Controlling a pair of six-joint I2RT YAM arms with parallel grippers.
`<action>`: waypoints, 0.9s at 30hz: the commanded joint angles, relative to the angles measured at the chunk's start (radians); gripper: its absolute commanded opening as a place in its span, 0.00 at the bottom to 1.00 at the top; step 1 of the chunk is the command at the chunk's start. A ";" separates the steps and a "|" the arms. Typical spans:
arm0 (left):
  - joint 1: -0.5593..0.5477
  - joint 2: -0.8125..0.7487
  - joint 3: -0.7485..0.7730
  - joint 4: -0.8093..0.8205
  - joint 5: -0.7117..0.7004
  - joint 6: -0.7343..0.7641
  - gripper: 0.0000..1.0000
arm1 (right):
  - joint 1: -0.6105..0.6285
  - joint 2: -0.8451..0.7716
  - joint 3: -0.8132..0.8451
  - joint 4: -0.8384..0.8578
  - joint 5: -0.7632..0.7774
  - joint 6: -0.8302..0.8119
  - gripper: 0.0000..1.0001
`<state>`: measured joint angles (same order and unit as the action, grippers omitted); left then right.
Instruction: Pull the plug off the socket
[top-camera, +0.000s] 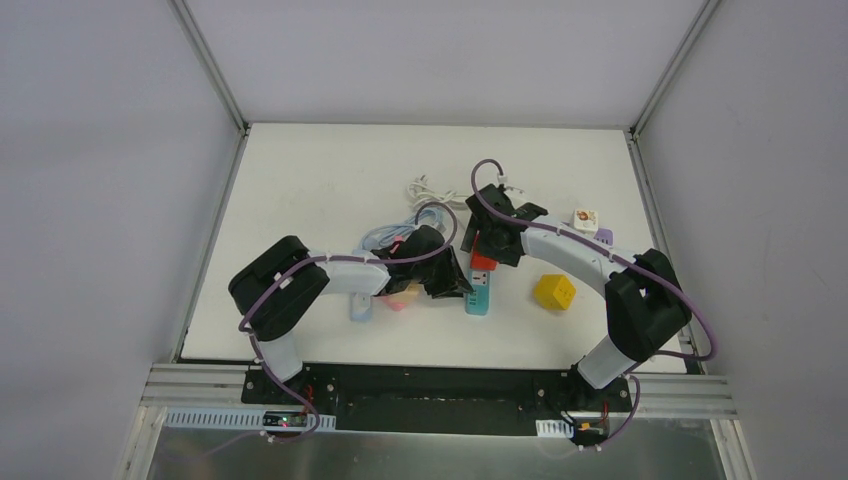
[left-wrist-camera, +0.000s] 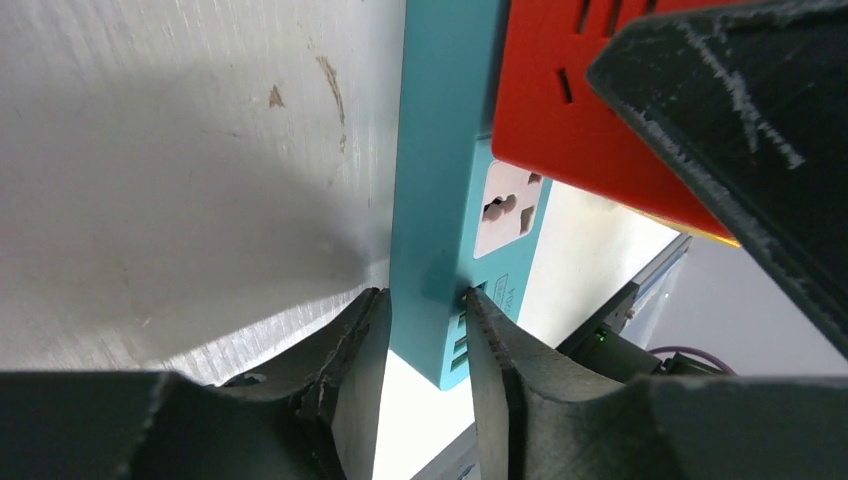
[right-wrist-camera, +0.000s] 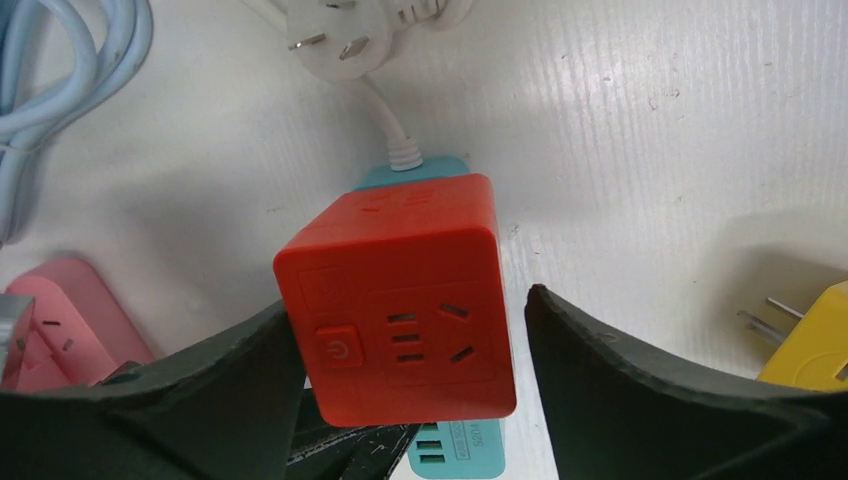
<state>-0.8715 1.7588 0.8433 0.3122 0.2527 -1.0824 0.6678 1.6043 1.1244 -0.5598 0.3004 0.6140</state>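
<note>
Toward the near edge of the white surface, about midway between its left and right edges, lies a teal power strip, its long side running near to far; the left jaws are closed narrowly on its near end, both fingers at its left long side, one reaching over the edge by the USB ports, where a small printed label is too fine to read. Left of the strip, close by, is a pink power strip; right of it, apart, sits a yellow cube adapter with its prongs showing. The plug, a red cube adapter with a power symbol on its button and sockets on its top face, sits plugged into the far part of the teal strip; the right jaws stand wide around it, the left finger at its side, the right finger showing a gap. Farther off lie a light blue cable and a white plug, and toward the right edge a small white cube with a picture sticker
</note>
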 joint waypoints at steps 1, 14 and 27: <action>-0.032 -0.009 0.033 -0.178 -0.062 0.035 0.33 | -0.004 -0.005 0.042 0.008 0.022 -0.081 0.81; -0.037 -0.008 0.055 -0.214 -0.069 0.034 0.35 | -0.025 0.000 0.019 0.039 -0.176 -0.270 0.43; -0.044 0.057 0.105 -0.219 -0.038 0.044 0.27 | -0.025 -0.006 0.096 -0.026 -0.199 -0.181 0.00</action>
<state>-0.8986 1.7893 0.9443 0.1711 0.2325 -1.0580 0.6430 1.6085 1.1404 -0.5354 0.1703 0.3817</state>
